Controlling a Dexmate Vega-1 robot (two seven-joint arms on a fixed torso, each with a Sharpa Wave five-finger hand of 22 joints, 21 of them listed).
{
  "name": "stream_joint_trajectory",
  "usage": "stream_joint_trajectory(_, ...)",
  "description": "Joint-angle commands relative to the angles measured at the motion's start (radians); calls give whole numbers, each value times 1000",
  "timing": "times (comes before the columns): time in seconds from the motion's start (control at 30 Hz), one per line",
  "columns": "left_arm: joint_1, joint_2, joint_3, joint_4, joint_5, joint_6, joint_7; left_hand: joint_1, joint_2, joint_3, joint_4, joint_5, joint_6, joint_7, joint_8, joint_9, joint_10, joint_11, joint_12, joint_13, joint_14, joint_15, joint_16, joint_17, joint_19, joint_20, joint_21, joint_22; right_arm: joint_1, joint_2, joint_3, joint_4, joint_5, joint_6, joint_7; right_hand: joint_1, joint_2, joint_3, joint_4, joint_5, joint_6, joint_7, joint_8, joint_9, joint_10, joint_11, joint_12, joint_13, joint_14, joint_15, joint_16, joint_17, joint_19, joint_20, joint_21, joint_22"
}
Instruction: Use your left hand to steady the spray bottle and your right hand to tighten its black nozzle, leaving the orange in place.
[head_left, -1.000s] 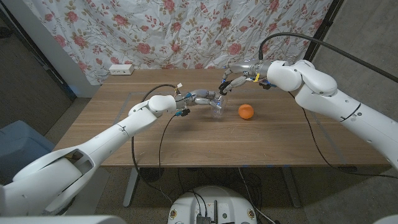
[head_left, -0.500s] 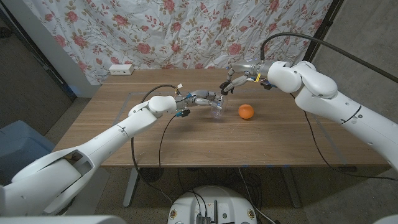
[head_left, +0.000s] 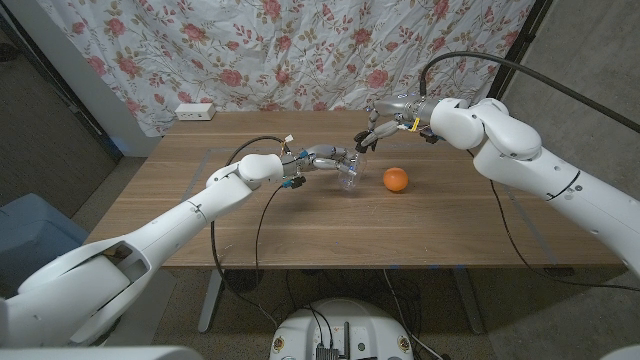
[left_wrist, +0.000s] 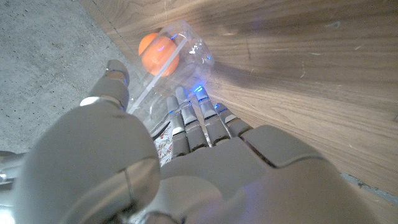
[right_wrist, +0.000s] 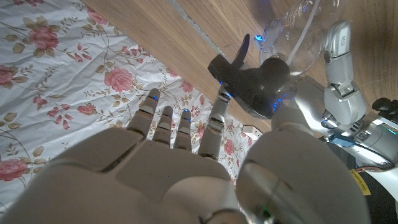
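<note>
Clear ribbed spray bottle (head_left: 349, 176) gripped by left hand (head_left: 327, 157); right hand's fingers at the black nozzle.

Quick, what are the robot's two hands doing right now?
Left hand: holds the clear spray bottle.
Right hand: fingers at the black nozzle; a firm grip cannot be told.

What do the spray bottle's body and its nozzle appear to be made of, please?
The spray bottle body looks like clear, glossy plastic: the orange and the dip tube show through it. The black nozzle looks like opaque moulded plastic with a dull sheen.
</note>
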Motion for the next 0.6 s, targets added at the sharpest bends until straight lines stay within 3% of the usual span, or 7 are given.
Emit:
stream_joint_trajectory(0.03,-5,-3,3,8,6,-2,-2,76,80,5,2,5,59,-50,88,2,57,-51,-2,4,6,-130,-4,1,10,-51,-3,2,-13,4,3,-9,-13,-15,-18,5,9,-3,1,-5,33,-2,15,1,30,-5,6,1,24,-8,11,3,17,-5,10,2)
stream_joint_trajectory(0.6,-9,-9,4,20,8,-7,0,75,82,5,3,5,59,-51,89,0,59,-48,-4,7,7,-131,-6,1,10,-51,-3,2,-28,21,-6,-30,-66,-43,-42,5,12,-7,0,-11,132,-10,57,-9,106,-21,15,0,71,-39,32,7,45,-5,11,3)
